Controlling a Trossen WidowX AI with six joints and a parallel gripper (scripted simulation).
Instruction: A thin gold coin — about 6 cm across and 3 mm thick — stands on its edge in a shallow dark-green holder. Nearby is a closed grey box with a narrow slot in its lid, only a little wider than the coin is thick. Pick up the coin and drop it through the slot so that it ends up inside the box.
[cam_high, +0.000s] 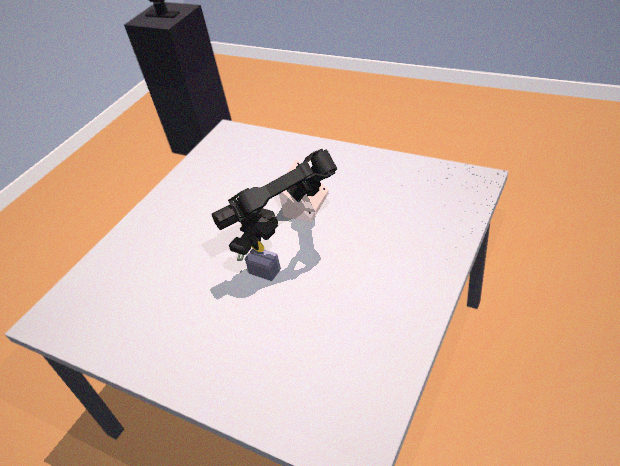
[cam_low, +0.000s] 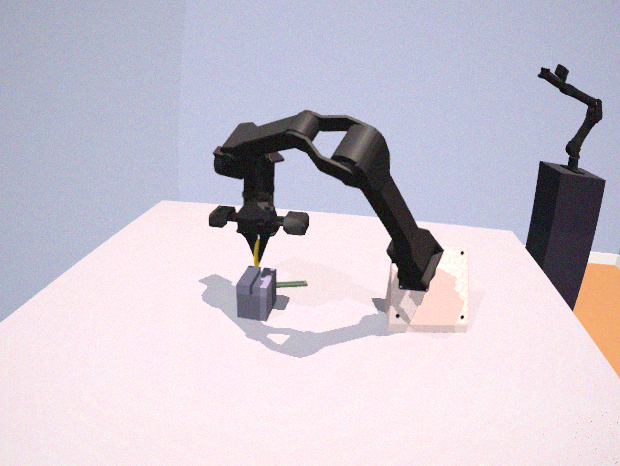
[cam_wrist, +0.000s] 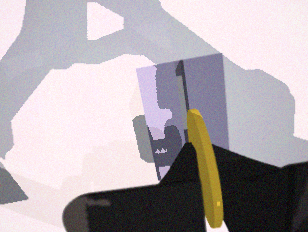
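My gripper (cam_low: 257, 246) (cam_high: 257, 244) (cam_wrist: 194, 149) is shut on the thin gold coin (cam_low: 257, 255) (cam_high: 260, 246) (cam_wrist: 204, 165) and holds it on edge, pointing down. The coin hangs just above the grey box (cam_low: 255, 293) (cam_high: 262, 265) (cam_wrist: 207, 95). In the wrist view the coin's lower edge lines up with the dark narrow slot (cam_wrist: 182, 85) (cam_low: 260, 280) in the lid. The dark-green holder (cam_low: 291, 284) lies empty on the table behind the box; a bit of it shows in the top view (cam_high: 240, 257).
The arm's pale base plate (cam_low: 443, 300) (cam_high: 305, 202) stands on the white table (cam_low: 150, 400) (cam_high: 250, 375) to the right of the box. A tall black pillar (cam_high: 175, 75) (cam_low: 563, 225) with a second small arm stands off the table's far corner.
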